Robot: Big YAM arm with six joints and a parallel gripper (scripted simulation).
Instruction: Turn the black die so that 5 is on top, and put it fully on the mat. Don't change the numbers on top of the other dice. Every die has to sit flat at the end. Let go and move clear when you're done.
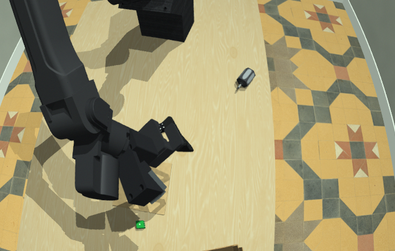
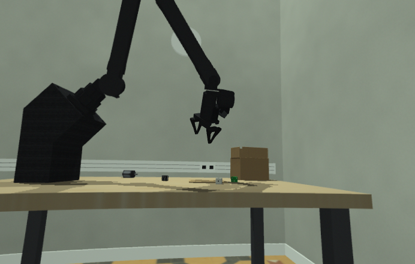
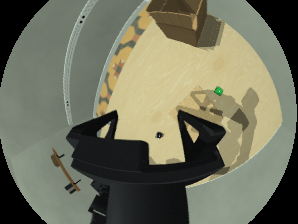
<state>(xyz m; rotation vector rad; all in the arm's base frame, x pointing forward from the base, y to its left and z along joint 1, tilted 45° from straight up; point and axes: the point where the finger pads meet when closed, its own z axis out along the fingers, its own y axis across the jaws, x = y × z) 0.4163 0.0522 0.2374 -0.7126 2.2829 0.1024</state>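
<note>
The small black die with white pips (image 2: pixel 165 177) sits flat on the pale wooden bench (image 2: pixel 170 197), well below my gripper (image 2: pixel 205 128) and off the thin tan square mat (image 1: pixel 165 183). I cannot read its top number. My gripper hangs high with its jaws spread wide, holding nothing. So nothing is done yet: I judge the grasp, the turn to 5 and the placing all remain. A small white die (image 2: pixel 219 180) and a small green die (image 2: pixel 234 179) lie beyond, near a brown cardboard box (image 2: pixel 249 162).
</note>
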